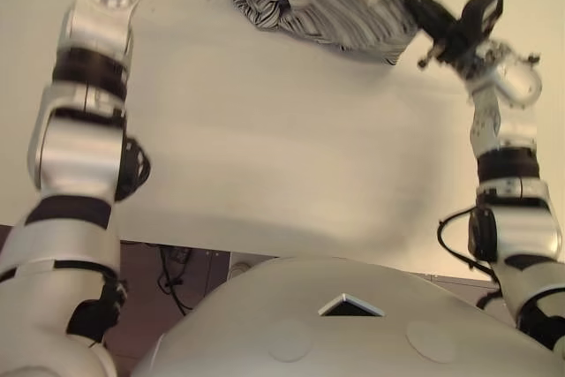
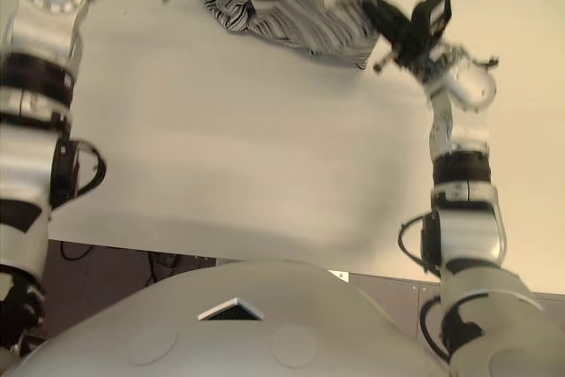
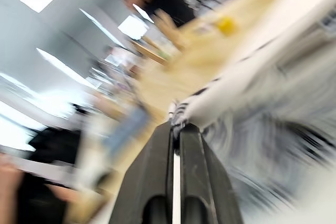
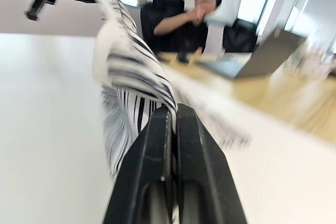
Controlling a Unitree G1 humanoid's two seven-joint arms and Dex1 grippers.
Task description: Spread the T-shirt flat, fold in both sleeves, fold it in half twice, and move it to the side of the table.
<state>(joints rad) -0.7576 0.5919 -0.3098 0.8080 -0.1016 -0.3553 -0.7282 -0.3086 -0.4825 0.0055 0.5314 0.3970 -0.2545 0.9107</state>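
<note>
**Desk:** What's hard to read on your end?

**Me:** Plenty. In the head views the T-shirt (image 1: pixel 327 2) runs off the upper edge, so I can't see its top. My left wrist view is badly smeared. The cloth shows there as grey streaks, and I can't tell sleeve from hem.

**Desk:** And the grippers?

**Me:** The left gripper (image 3: pixel 176 127) has its fingers pressed together, with a bit of striped cloth pinched at the tips. The right gripper (image 4: pixel 171 111) is the same, its fingers squeezed onto a fold of the striped fabric. From the right wrist view I also see the left gripper farther off, clamped on another part of the shirt. The cloth hangs between the two of them.

**Desk:** Where's the shirt, and how does it look?

**Me:** It's white with thin dark stripes, and bunched rather than flat — a crumpled mass of loose folds, with nothing laid out that I could call a sleeve or a collar. It is held up over the far part of the table (image 1: pixel 265 156), a little toward my right arm's side. My right arm comes in at its right end, my left arm at its left. The lowest folds are very close to the pale tabletop. I cannot tell whether they touch it or hang just above it.
</note>
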